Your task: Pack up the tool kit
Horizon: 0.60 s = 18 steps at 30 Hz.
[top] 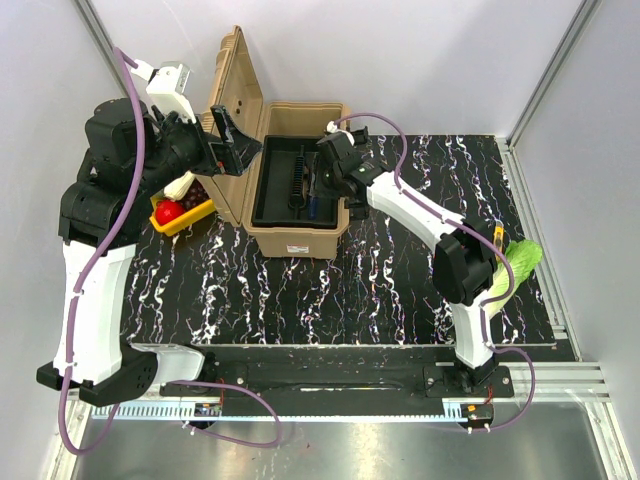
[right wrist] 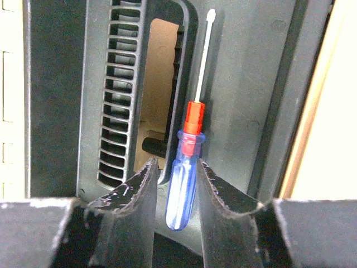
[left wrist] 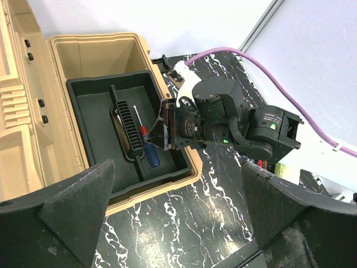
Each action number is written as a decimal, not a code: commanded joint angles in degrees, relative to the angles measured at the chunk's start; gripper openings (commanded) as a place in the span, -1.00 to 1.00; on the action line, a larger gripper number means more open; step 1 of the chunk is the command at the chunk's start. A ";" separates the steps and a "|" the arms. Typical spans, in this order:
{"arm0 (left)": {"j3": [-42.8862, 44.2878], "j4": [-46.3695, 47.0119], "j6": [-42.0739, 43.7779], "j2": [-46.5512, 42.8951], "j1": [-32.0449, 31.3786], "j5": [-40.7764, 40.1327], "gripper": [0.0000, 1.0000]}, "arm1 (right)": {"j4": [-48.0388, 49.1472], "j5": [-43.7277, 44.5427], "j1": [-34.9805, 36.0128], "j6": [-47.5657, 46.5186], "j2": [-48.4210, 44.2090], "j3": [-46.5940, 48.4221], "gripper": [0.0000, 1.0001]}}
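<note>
The tan toolbox (top: 296,240) stands open at the back middle of the table, its lid (top: 236,100) tipped up to the left. Its black inner tray (top: 272,205) is in place. A screwdriver with a blue and red handle (right wrist: 187,167) lies in the tray beside the ribbed tray handle (right wrist: 120,89); it also shows in the left wrist view (left wrist: 150,152). My right gripper (right wrist: 176,164) is down in the tray, its fingers astride the blue handle with a small gap. My left gripper (left wrist: 177,167) is wide open and empty, held in the air beside the lid (top: 238,148).
A yellow tray (top: 190,220) with a red fruit (top: 168,211) sits left of the toolbox, behind the lid. A green leafy vegetable (top: 517,262) lies at the table's right edge. The black marbled table top (top: 300,300) spreads in front of the toolbox.
</note>
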 commanded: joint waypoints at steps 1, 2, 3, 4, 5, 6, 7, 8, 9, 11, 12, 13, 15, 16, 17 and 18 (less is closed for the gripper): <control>-0.03 2.97 0.58 -1.36 -0.20 -1.11 0.98 | -0.87 1.81 0.08 -0.40 -3.30 3.91 -0.22; -0.12 2.88 0.58 -1.44 -0.20 -1.20 0.98 | -1.13 2.33 0.17 -0.49 -3.82 4.09 -0.21; -0.12 2.88 0.58 -1.45 -0.20 -1.11 0.98 | -1.22 2.69 0.17 -0.58 -4.44 4.09 -0.20; -0.03 2.88 0.58 -1.45 -0.20 -1.20 0.98 | -1.31 3.56 0.08 -0.67 -5.23 4.00 -0.19; -0.03 2.88 0.58 -1.45 -0.20 -1.11 0.98 | -1.57 4.35 0.08 -1.02 -6.10 4.00 -0.18; 0.06 2.88 0.67 -1.53 -0.20 -1.20 0.98 | -1.84 5.67 0.08 -1.54 -7.24 4.09 -0.15; -0.03 2.97 0.67 -1.53 -0.20 -1.20 0.98 | -2.36 7.33 0.08 -1.98 -8.13 3.92 -0.10; -0.03 2.88 0.67 -1.53 -0.11 -1.20 0.98 | -2.89 8.65 -0.01 -2.68 -8.74 4.00 -0.05; -0.03 2.88 0.67 -1.53 -0.20 -1.11 0.98 | -3.50 10.06 -0.27 -3.82 -9.97 3.83 0.00; 0.06 2.88 0.67 -1.36 -0.20 -1.02 0.98 | -4.91 12.35 -1.23 -4.88 -12.08 3.22 0.14; -0.03 2.97 0.67 -1.44 -0.20 -0.93 0.98 | -5.35 13.23 -2.11 -5.15 -13.48 2.08 0.22; -0.03 2.97 0.58 -1.45 -0.20 -0.93 0.98 | -5.44 14.11 -3.16 -5.32 -15.06 0.68 0.33; -0.03 2.88 0.58 -1.45 -0.20 -0.76 0.98 | -5.44 15.95 -5.62 -4.89 -18.31 -2.92 0.51; 0.06 2.88 0.50 -1.36 -0.20 -0.76 0.98 | -5.36 16.92 -7.28 -4.63 -19.72 -4.85 0.63; 0.06 2.97 0.50 -1.36 -0.20 -0.76 0.98 | -5.09 17.97 -8.78 -4.45 -21.39 -7.48 0.75; 0.14 2.88 0.41 -1.36 -0.20 -0.67 0.98 | -4.83 19.29 -10.54 -4.36 -23.06 -10.38 0.90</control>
